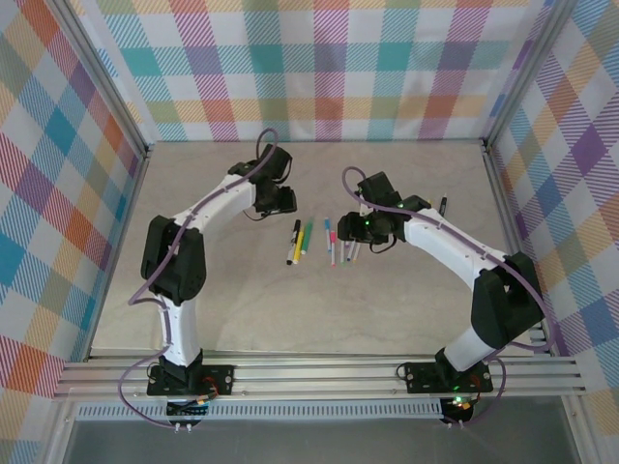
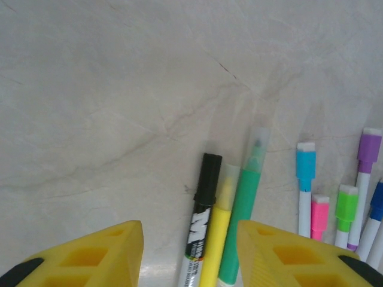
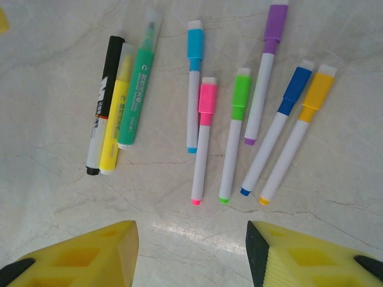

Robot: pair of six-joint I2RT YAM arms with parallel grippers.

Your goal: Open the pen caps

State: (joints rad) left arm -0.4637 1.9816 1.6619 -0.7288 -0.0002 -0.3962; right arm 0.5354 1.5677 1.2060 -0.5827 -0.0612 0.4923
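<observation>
Three thick pens lie side by side on the table: a black marker [image 3: 103, 101], a yellow highlighter [image 3: 116, 116] and a green highlighter [image 3: 137, 89]. To their right lie several slim white pens with the pen caps on: light blue [image 3: 195, 42], pink [image 3: 207, 98], green [image 3: 241, 89], purple [image 3: 275, 24], dark blue [image 3: 296, 84] and orange-yellow [image 3: 317, 89]. My left gripper [image 2: 190, 257] is open, hovering over the black marker [image 2: 203, 209], yellow highlighter [image 2: 218, 233] and green highlighter [image 2: 242, 221]. My right gripper [image 3: 191, 257] is open and holds nothing, short of the slim pens' tail ends.
The row of pens [image 1: 324, 242] lies mid-table between my left gripper [image 1: 279, 201] and right gripper [image 1: 368, 230]. A lone dark pen [image 1: 443, 205] lies by the right arm. Checked walls and a metal frame [image 1: 493, 174] enclose the stone-look table [image 1: 319, 309].
</observation>
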